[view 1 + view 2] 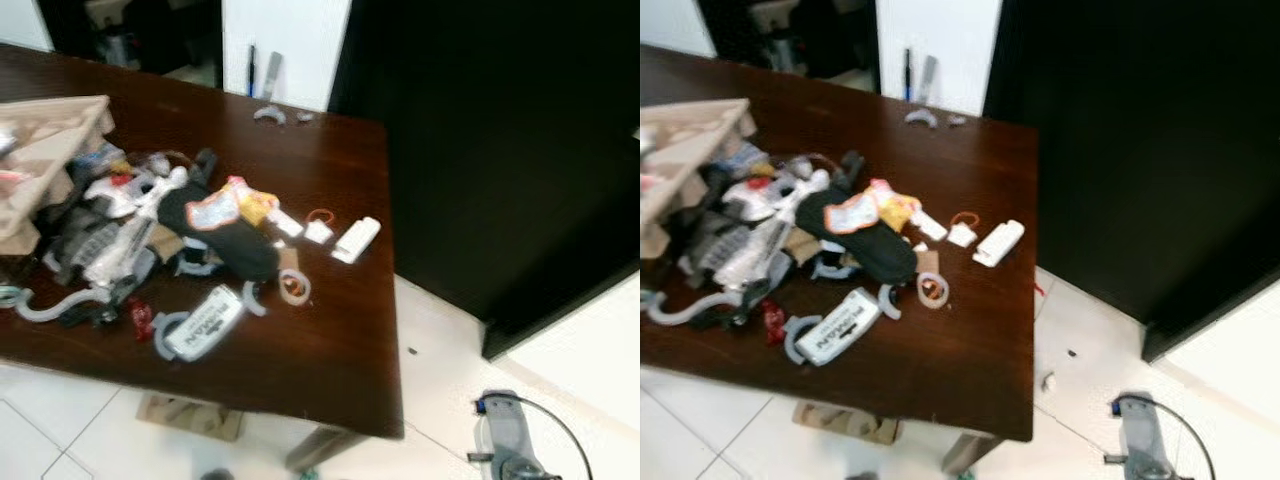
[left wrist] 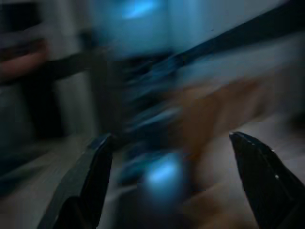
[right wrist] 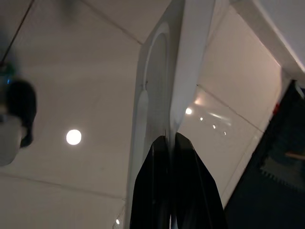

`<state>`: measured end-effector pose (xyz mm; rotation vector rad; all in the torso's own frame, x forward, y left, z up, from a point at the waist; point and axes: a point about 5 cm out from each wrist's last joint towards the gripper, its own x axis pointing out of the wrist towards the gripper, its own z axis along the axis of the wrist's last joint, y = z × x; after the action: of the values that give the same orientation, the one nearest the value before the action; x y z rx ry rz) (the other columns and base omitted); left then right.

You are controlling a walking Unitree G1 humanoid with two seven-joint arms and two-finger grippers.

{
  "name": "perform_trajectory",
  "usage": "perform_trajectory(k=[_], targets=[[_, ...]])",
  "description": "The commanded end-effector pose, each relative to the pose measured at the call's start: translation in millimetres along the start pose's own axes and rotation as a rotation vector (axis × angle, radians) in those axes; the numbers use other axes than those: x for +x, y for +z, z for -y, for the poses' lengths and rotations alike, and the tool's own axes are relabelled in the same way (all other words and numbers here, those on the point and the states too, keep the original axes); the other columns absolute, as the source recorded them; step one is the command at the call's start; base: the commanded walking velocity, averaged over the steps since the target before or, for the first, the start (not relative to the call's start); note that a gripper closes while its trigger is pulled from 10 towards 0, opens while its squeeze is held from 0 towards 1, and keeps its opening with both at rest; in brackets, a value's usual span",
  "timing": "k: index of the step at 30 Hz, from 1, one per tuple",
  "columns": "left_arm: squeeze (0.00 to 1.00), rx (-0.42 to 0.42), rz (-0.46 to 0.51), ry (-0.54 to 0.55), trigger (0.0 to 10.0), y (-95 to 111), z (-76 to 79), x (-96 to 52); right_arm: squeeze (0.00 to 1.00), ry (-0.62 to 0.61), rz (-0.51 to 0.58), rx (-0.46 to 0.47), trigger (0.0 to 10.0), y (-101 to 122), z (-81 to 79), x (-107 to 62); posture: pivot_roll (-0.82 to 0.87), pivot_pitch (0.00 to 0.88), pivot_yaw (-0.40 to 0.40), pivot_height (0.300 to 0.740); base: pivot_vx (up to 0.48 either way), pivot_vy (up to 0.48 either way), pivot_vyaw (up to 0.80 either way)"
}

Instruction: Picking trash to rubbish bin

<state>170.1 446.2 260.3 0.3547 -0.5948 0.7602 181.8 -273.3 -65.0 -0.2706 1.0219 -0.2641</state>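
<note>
One table (image 1: 330,340) w/ trash pile (image 1: 150,250); left fingers (image 2: 90,181) spread wide, right fingers (image 3: 183,186) pinching white sheet (image 3: 162,86).

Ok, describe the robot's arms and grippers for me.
Left gripper: two long, black, tapering jaws, blurred. Right gripper: same glossy black jaws. The right arm is silver-grey with a blue spot and a thin black cable looping beside it.
</note>
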Motion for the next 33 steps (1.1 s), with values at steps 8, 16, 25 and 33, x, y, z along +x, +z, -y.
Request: perform_trajectory(k=[8, 16, 25, 33], targets=[[0.00, -0.377, 0.007, -0.903, 10.0, 38.7, 188.2, -37.9, 0.00, 0.027, -0.063, -0.053, 10.0, -23.6, -5.9, -2.8, 0.20, 0.136, -0.085, 0.740, 0.000, 0.000, 0.00], [0.00, -0.474, -0.005, -1.346, 10.0, 58.2, 257.8, -86.9, 0.00, 0.028, -0.089, -0.055, 10.0, -36.2, -6.7, -4.8, 0.18, 0.134, -0.071, 0.740, 0.000, 0.000, 0.00], [0.00, -0.176, -0.065, -1.659, 10.0, 43.5, 286.6, -121.1, 0.00, 0.028, -0.105, -0.056, 10.0, -42.6, -7.1, -6.0, 0.16, 0.131, -0.059, 0.740, 0.000, 0.000, 0.00], [0.00, 0.279, -0.100, -1.898, 10.0, 20.5, 282.5, -135.7, 0.00, 0.024, -0.120, -0.065, 10.0, -47.7, -3.8, -6.8, 0.14, 0.120, -0.060, 0.740, 0.000, 0.000, 0.00]])
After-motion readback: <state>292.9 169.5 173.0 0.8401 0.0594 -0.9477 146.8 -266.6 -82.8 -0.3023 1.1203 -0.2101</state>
